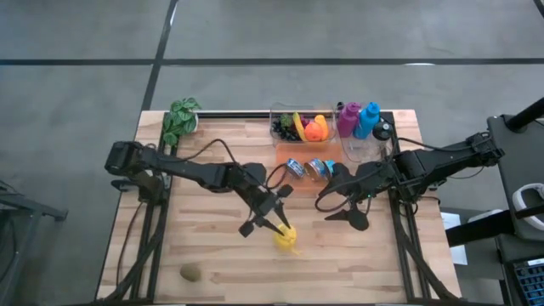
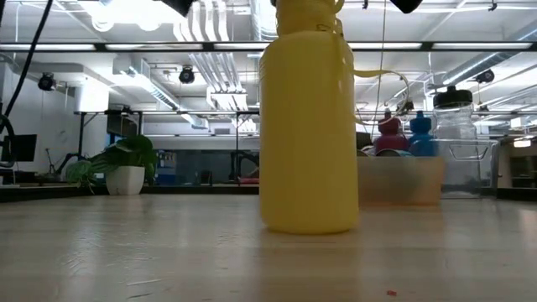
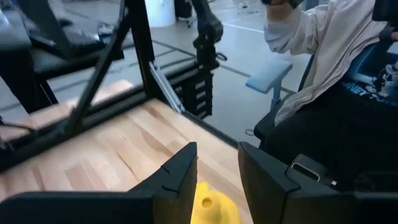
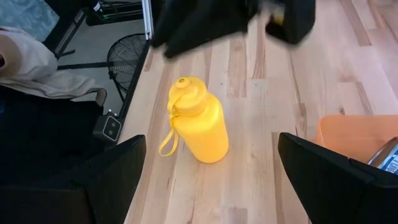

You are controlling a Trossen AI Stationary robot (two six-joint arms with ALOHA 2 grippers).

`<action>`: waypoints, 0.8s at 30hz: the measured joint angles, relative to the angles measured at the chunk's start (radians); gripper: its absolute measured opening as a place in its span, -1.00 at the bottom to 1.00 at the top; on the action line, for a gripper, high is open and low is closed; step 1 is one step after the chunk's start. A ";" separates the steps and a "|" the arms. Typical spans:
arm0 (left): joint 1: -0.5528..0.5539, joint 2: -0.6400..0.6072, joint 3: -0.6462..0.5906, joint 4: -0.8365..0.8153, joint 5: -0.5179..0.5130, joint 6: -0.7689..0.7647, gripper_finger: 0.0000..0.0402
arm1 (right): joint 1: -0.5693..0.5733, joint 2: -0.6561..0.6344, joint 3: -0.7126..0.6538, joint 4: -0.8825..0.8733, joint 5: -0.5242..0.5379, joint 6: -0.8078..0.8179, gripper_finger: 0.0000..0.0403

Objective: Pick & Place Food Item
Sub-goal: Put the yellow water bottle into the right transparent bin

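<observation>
A yellow bottle (image 1: pixel 286 240) (image 4: pixel 199 124) stands upright on its base on the wooden table (image 1: pixel 212 255), near the front middle. It fills the middle of the low view as a tall yellow bottle (image 2: pixel 308 126). My left gripper (image 1: pixel 278 224) hovers just above its cap (image 3: pixel 214 208), open, with one finger to each side of the cap and touching nothing. My right gripper (image 1: pixel 337 204) waits to the bottle's right, open wide and empty, looking at the bottle between its fingers (image 4: pixel 118 180).
At the back stand a clear bin of fruit (image 1: pixel 302 126), an orange tray with cans (image 1: pixel 308 164), pink and blue bottles (image 1: pixel 357 119) and a potted plant (image 1: pixel 180 119). A small brown item (image 1: pixel 191 273) lies at the front left. A seated person (image 3: pixel 323 43) is beyond the table's near edge.
</observation>
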 joint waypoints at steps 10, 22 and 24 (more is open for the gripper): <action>-0.057 -0.213 0.001 -0.325 -0.259 0.038 -0.46 | 0.000 0.004 0.000 0.015 0.001 -0.003 0.81; -0.252 -0.426 0.000 -0.527 -0.517 -0.030 -0.94 | 0.000 0.080 -0.012 0.093 -0.060 -0.147 0.81; -0.265 -0.446 0.000 -0.553 -0.580 -0.063 -0.98 | 0.000 0.100 -0.012 0.104 -0.060 -0.155 0.81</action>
